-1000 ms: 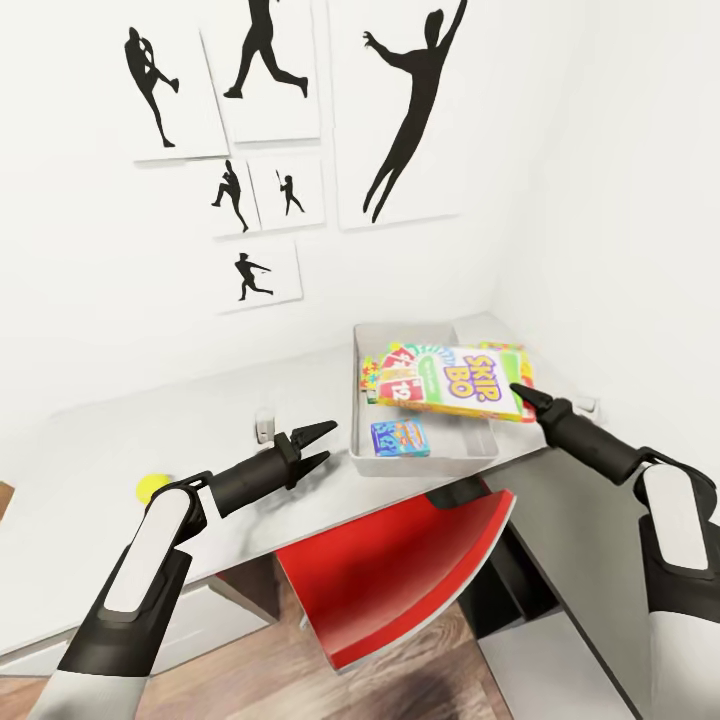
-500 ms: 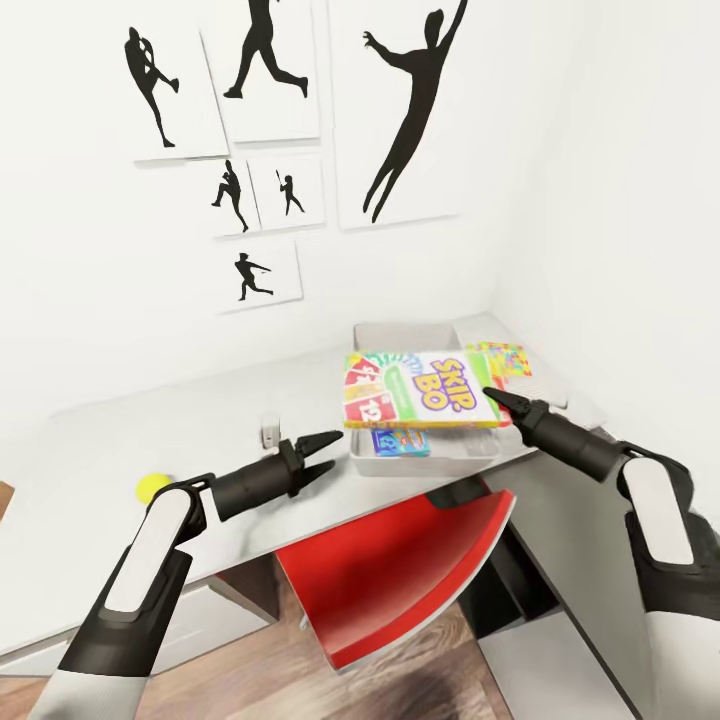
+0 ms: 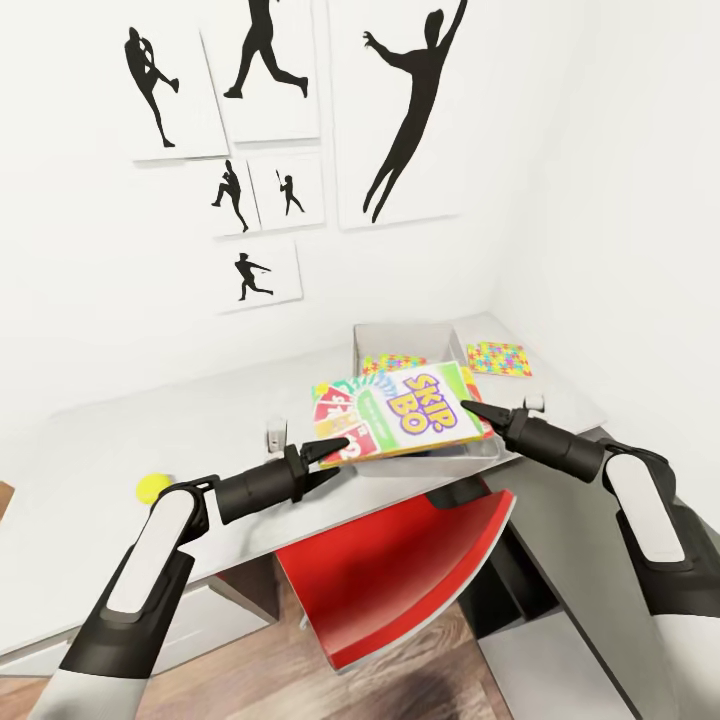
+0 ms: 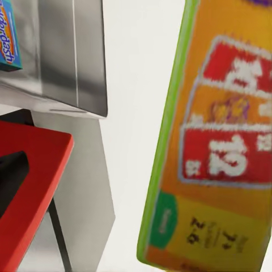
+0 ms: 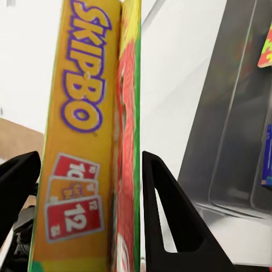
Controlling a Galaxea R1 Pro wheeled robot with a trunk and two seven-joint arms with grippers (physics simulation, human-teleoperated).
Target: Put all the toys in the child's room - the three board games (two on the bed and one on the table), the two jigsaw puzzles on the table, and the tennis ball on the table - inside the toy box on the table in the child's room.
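Observation:
My right gripper (image 3: 470,408) is shut on the Skip-Bo board game (image 3: 398,412), holding it tilted in the air over the near left corner of the toy box (image 3: 405,335). In the right wrist view the Skip-Bo box (image 5: 85,141) stands between the two black fingers (image 5: 164,204). My left gripper (image 3: 330,455) is open, with its upper fingertip at the box's lower left corner. One jigsaw puzzle (image 3: 395,362) lies in the toy box and another (image 3: 498,358) lies on the table (image 3: 200,420) to its right. A blue board game (image 4: 8,39) sits inside the toy box. The tennis ball (image 3: 152,487) rests at the table's near left.
A red chair (image 3: 400,570) is pushed under the table edge below the toy box. A small white object (image 3: 275,432) stands on the table just behind my left gripper, and another (image 3: 535,402) stands near my right gripper. The white wall carries black baseball-player silhouettes (image 3: 410,110).
My right gripper has carried the Skip-Bo box left and nearer, off the toy box's middle, uncovering both puzzles. The left gripper has shifted slightly right until its tip meets the box's corner.

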